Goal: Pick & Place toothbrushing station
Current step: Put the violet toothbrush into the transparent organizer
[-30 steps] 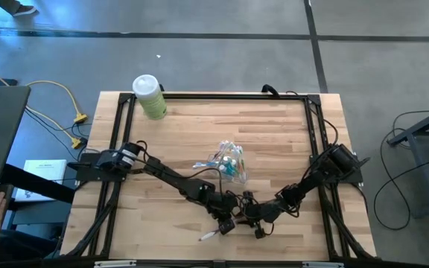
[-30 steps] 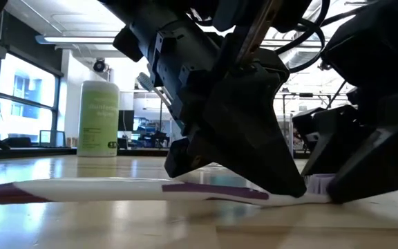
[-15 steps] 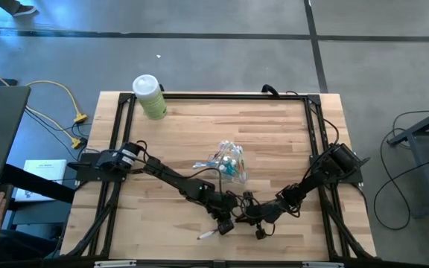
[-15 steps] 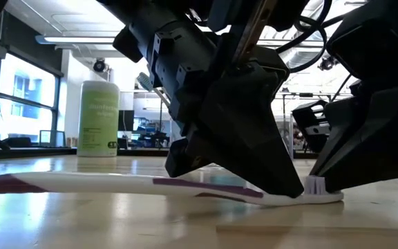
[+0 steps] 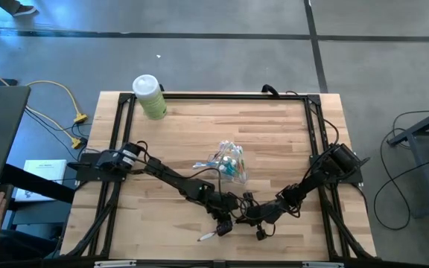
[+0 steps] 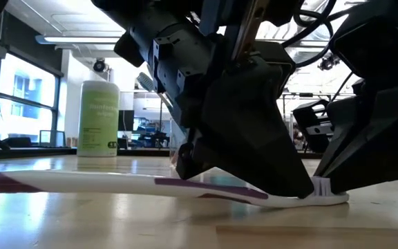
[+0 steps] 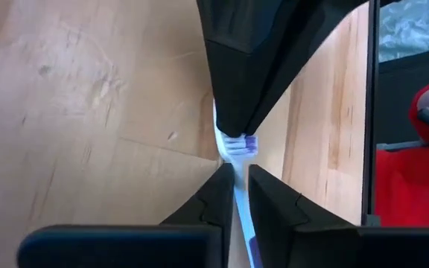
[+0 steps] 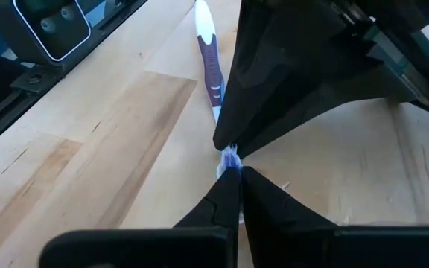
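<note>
Both arms reach low over the near edge of the table (image 5: 274,134), wrists tipped down so their fingertips meet nose to nose. The right gripper (image 8: 233,173) is pinched tight on the bristle head of a white and purple toothbrush (image 6: 116,184) lying flat on the wood, while the left gripper (image 7: 234,173) straddles its neck, fingers slightly parted. The other brushes and tubes (image 5: 228,162) lie heaped mid-table.
</note>
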Robot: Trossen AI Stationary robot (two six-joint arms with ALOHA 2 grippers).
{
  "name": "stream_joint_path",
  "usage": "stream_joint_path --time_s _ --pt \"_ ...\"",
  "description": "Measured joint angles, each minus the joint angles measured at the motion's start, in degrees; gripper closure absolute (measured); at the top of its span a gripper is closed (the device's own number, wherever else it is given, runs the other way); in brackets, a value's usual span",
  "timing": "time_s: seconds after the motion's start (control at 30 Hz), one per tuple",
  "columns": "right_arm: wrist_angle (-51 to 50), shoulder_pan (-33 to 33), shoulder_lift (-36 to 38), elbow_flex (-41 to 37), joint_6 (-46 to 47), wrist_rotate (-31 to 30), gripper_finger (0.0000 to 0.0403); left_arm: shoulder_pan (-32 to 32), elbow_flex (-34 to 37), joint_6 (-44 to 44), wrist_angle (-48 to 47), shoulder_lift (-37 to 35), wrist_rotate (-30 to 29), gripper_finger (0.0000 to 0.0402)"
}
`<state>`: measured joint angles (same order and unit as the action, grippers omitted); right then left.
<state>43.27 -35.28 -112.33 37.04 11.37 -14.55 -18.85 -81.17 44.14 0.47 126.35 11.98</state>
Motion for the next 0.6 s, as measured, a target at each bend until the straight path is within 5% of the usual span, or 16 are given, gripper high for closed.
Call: stream_joint_path --time_s 0.37,0.6 --pt "-0.6 -1.5 0.2 0.0 -1.1 -2.7 0.04 -0.5 0.2 -4.8 1.1 -4.4 -0.4 0.0308" --pt "-9.7 -4.0 6.1 -0.2 -0.4 -6.7 0.04 -0.1 0.1 -5.0 0.5 -8.9 3.3 0.0306"
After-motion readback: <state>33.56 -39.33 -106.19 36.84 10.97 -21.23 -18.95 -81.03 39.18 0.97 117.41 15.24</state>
